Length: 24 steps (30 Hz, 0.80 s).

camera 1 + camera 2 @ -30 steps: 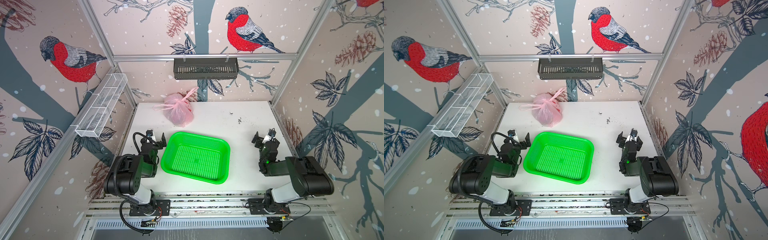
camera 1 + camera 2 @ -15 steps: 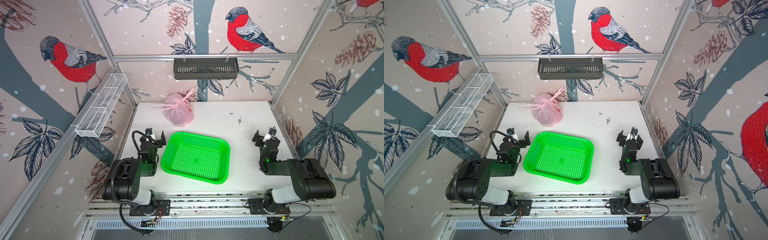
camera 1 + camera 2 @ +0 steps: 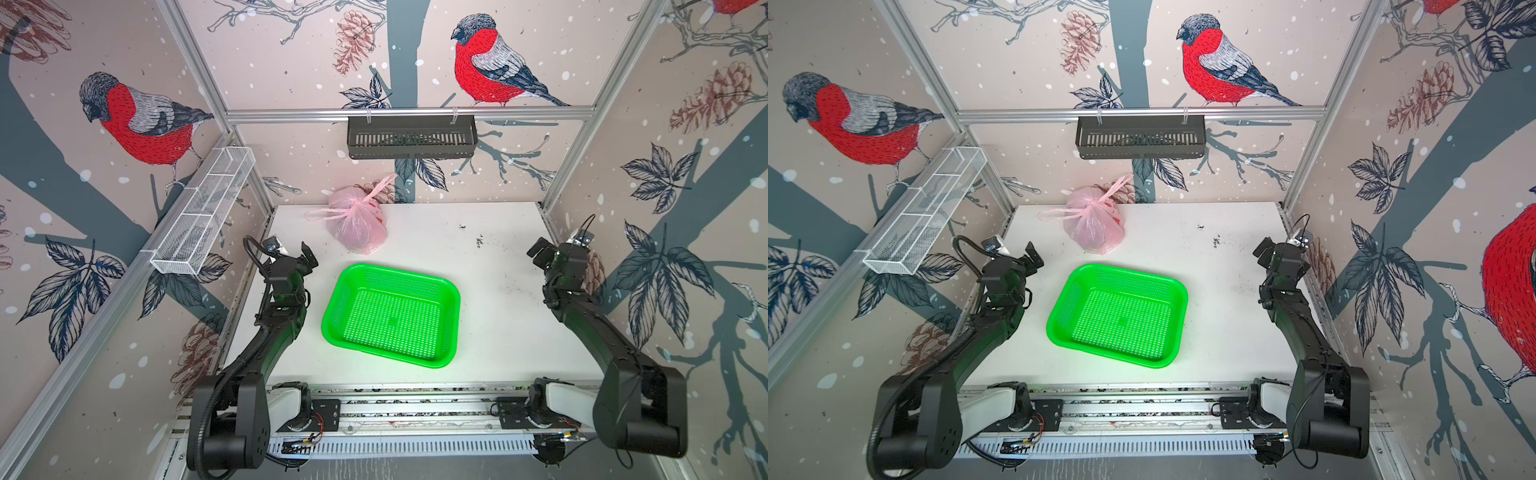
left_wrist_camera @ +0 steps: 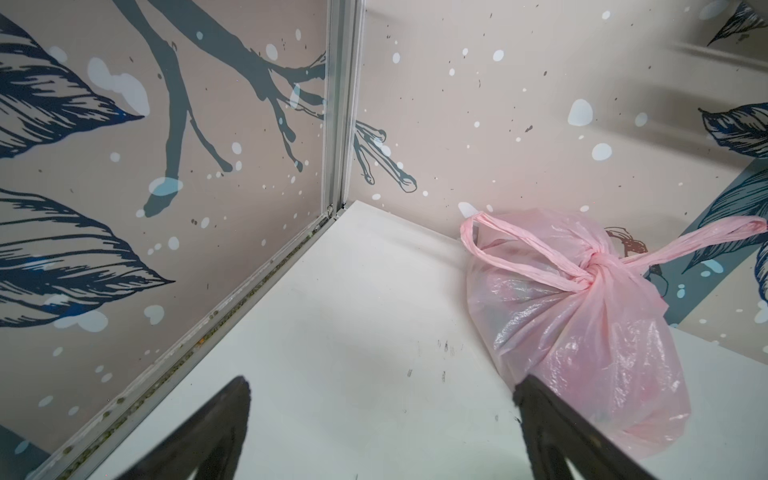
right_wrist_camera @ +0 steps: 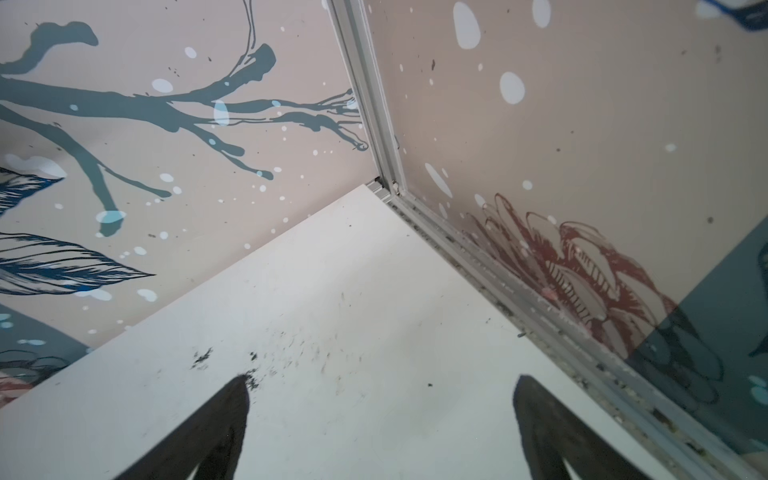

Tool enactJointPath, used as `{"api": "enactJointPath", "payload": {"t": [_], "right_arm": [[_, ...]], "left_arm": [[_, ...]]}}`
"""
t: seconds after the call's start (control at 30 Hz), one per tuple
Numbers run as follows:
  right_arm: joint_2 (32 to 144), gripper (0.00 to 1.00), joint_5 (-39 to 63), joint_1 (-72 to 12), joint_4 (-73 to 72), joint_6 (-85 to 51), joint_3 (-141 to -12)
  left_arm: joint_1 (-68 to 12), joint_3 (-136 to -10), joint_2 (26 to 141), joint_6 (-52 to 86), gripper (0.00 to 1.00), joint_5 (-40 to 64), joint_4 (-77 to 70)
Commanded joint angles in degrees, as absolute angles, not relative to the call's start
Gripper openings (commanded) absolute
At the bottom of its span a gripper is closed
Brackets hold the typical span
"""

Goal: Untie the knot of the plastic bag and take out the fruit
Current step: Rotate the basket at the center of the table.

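On the white table (image 3: 498,316), a green tray (image 3: 392,271) near the middle and, beyond it at the far edge against the back wall, the plastic bag (image 3: 358,228), lying tied shut. Left gripper (image 3: 289,246) and right gripper (image 3: 559,245) each spread wide, gripping nothing, clear of the bag at either side of the table. Knot (image 4: 596,269) intact, pink ends poking out.

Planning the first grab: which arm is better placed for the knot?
Left. The left gripper, jaws open, sits nearer the plastic bag with the knot in its wrist view; the right gripper faces a bare corner.
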<state>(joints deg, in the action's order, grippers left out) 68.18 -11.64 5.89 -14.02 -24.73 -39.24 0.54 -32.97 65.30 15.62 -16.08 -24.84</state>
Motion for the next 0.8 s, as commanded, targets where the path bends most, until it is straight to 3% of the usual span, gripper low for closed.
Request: {"api": "enactJointPath", "payload": {"t": [0.0, 0.3, 0.5, 0.77], "right_arm": [[66.1, 0.99, -5.39, 3.32, -2.32, -27.5, -41.77], [56.46, 0.99, -12.92, -11.25, 6.86, -26.82, -40.71], [54.48, 0.99, -12.3, -13.92, 10.28, -26.51, -41.28], [54.54, 0.99, -11.52, -14.61, 10.69, -26.28, -41.23]], "left_arm": [[0.2, -36.85, 63.0, 19.41, 0.99, -7.68, -7.98], [0.0, -41.44, 58.42, 23.62, 0.99, 4.38, 12.85], [-1.61, -38.29, 57.83, 24.87, 0.98, 10.01, 14.1], [-7.05, -40.94, 67.45, 22.74, 0.91, 12.12, 16.92]]}}
